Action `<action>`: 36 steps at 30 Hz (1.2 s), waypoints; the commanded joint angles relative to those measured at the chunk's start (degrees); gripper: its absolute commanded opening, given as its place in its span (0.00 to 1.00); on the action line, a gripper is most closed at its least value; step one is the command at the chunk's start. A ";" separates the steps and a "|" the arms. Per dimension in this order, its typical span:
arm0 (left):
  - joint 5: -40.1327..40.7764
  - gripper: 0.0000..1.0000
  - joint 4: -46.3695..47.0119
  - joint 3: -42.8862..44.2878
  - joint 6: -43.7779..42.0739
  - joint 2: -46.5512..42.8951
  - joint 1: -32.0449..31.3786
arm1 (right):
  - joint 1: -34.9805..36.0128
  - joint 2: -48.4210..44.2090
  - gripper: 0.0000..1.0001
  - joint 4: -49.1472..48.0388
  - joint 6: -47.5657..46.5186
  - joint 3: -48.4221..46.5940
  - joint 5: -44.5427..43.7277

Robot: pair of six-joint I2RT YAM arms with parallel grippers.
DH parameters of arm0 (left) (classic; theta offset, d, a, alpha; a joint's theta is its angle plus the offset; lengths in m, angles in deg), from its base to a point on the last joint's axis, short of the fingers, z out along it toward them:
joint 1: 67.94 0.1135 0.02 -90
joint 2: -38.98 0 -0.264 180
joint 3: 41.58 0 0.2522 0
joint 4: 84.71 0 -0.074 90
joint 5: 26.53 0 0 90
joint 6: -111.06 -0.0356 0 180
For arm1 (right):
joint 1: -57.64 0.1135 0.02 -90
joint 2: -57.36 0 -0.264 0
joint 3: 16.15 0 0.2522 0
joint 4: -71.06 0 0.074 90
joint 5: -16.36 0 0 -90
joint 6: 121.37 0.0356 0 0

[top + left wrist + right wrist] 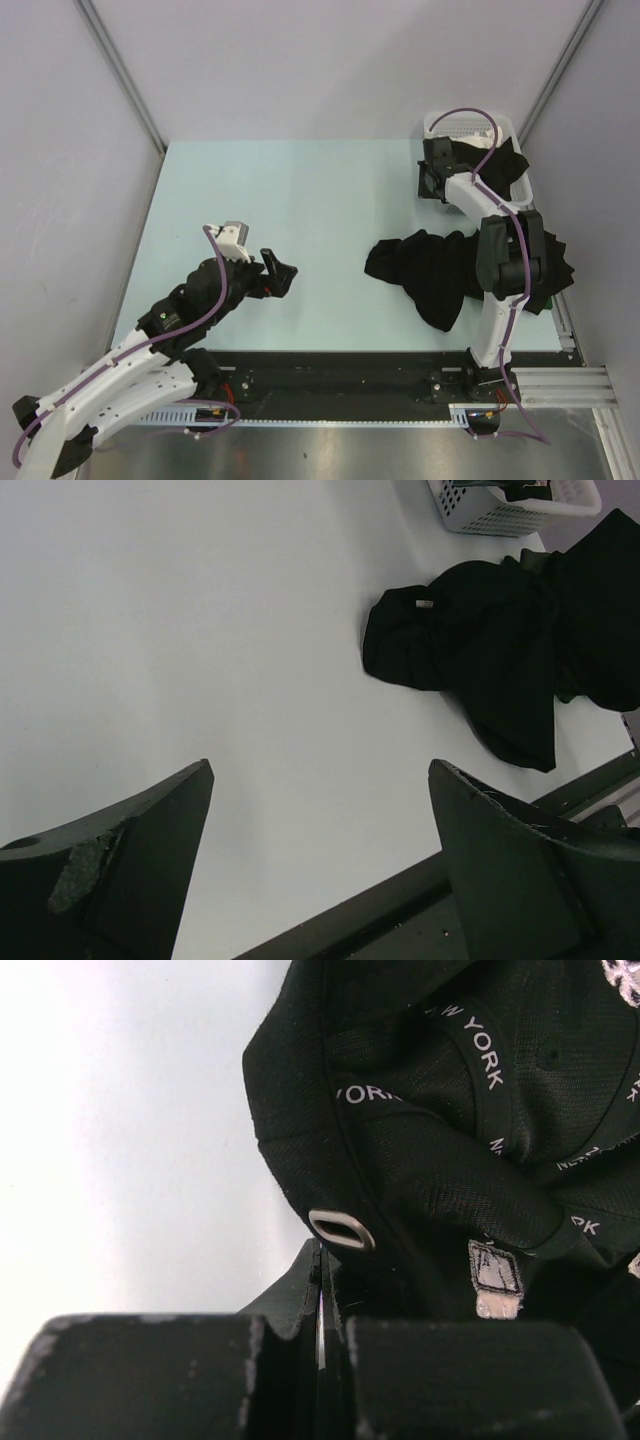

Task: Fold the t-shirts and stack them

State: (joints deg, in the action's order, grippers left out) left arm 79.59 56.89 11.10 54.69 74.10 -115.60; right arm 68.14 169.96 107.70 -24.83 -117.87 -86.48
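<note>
A crumpled heap of black t-shirts [430, 270] lies at the right of the pale table [300, 190], partly under my right arm; the left wrist view shows the heap [480, 650] with a small white neck label [423, 604]. Something black hangs over the white basket [470, 125]. My right gripper [432, 178] is beside that basket. Its jaws [322, 1255] are shut, tips touching the edge of a black cap, which has "NEW YORK" seam tape inside; no cloth shows between them. My left gripper [280, 270] hovers open over bare table [320, 770], well left of the heap.
The slotted basket [500, 515] stands at the table's far right corner. A black rail [340, 370] runs along the near edge and a metal rail [560, 385] at the right. Grey walls [60, 150] close in the sides and back.
</note>
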 commanded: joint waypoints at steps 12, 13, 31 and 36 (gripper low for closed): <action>-0.74 0.94 1.97 0.81 0.74 -0.05 -0.51 | -1.19 -4.23 0.16 -0.99 1.01 0.07 0.79; -0.74 0.95 2.14 0.46 0.83 0.04 -0.51 | -1.19 -4.40 0.24 -1.25 1.19 -0.01 1.23; -7.85 0.93 23.05 -0.52 0.04 23.05 -0.77 | 15.05 -19.50 0.72 7.45 -0.65 -15.14 -1.65; -11.36 0.93 28.77 6.33 -2.86 38.59 -3.14 | 20.96 -29.96 0.99 6.75 -3.82 -12.07 -10.18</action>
State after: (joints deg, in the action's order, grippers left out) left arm 72.62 76.69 11.19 54.34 104.50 -116.72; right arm 86.54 147.84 114.17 -25.68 -130.25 -88.45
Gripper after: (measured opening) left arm 0.928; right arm 0.921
